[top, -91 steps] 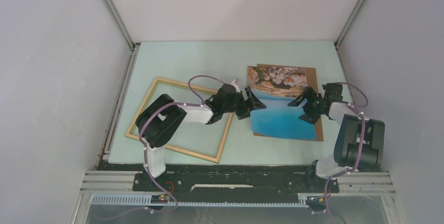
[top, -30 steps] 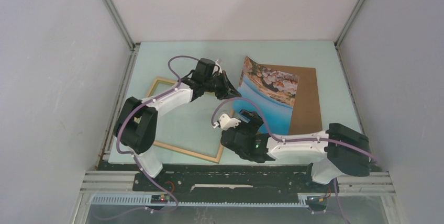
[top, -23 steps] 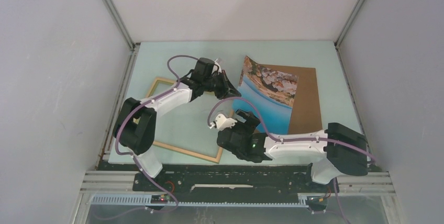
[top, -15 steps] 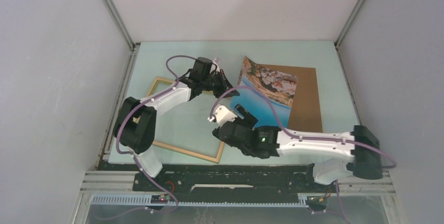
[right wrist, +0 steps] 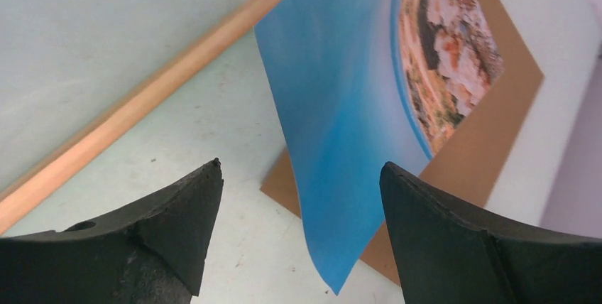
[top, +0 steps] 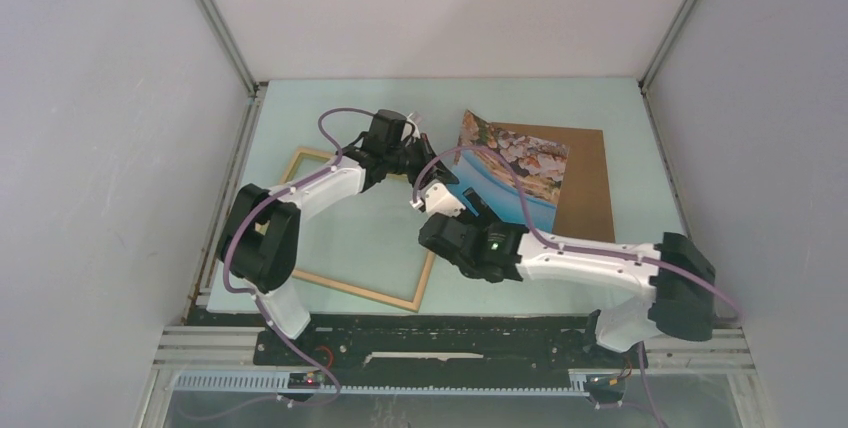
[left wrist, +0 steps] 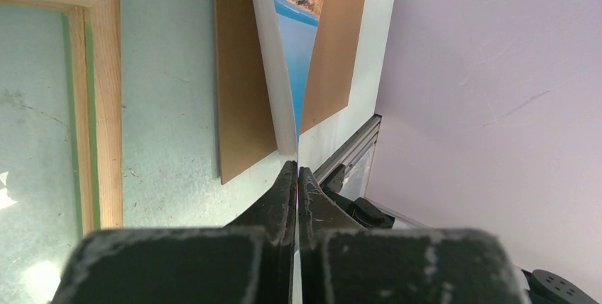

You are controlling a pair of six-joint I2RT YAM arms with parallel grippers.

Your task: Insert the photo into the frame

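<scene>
The photo (top: pixel 512 176), a seaside print, is lifted by its left edge and stands curled above the brown board (top: pixel 588 188). My left gripper (top: pixel 438 172) is shut on that edge; in the left wrist view the left gripper (left wrist: pixel 297 170) pinches the photo (left wrist: pixel 304 55) edge-on. My right gripper (top: pixel 472 210) is open just in front of the photo's near left corner. From the right wrist, the photo (right wrist: pixel 341 105) hangs with its lower corner between the spread jaws of the right gripper (right wrist: pixel 299 167), touching neither. The frame (top: pixel 360 293) lies flat on the left, pale wood face up.
The brown board (right wrist: pixel 497 119) lies flat under the photo, right of the frame's rail (right wrist: pixel 142 112). The frame's rail (left wrist: pixel 106 105) runs beside the board (left wrist: pixel 241 69). Grey walls enclose the pale green table (top: pixel 330 108) on three sides.
My right arm has swung in from the near side toward the photo's near left corner, jaws open. The left gripper has closed on the raised left edge, now higher and further to the side.
</scene>
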